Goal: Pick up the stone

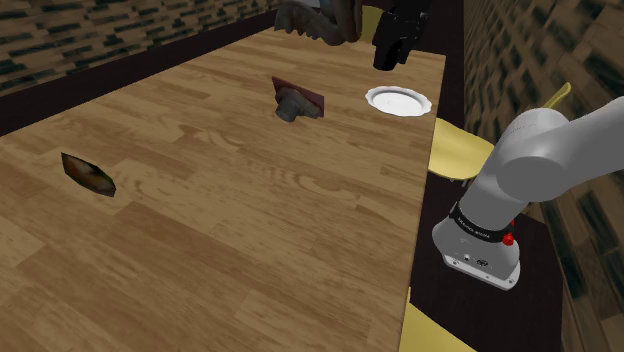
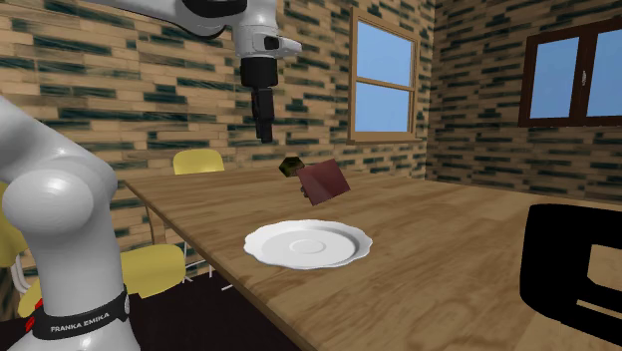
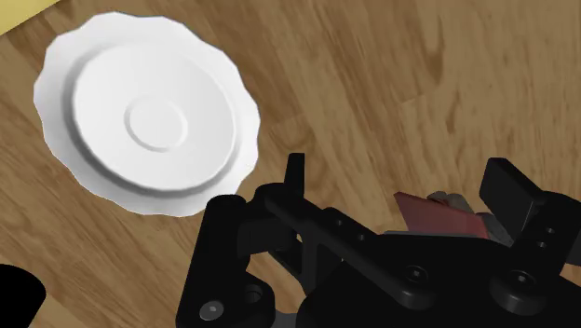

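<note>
The stone (image 1: 291, 106) is a small grey lump on the wooden table (image 1: 230, 230), touching a dark red block (image 1: 303, 93) just behind it. In the second exterior view the stone (image 2: 290, 167) peeks out behind the red block (image 2: 324, 182). My black gripper (image 1: 386, 64) hangs well above the table, to one side of a white plate (image 1: 398, 101), off to the shoulder view's right of the stone. In the wrist view the gripper (image 3: 400, 177) is open and holds nothing; the red block (image 3: 436, 215) and a grey bit of stone (image 3: 454, 198) show far below, between the fingers.
A flat, brown, pointed object (image 1: 88, 173) lies on the table toward the shoulder view's left. A brownish mass (image 1: 315, 20) sits at the far table edge. Yellow chairs (image 1: 458, 152) stand along the table's side by my stand. A black shape (image 2: 573, 264) is at the second exterior view's right.
</note>
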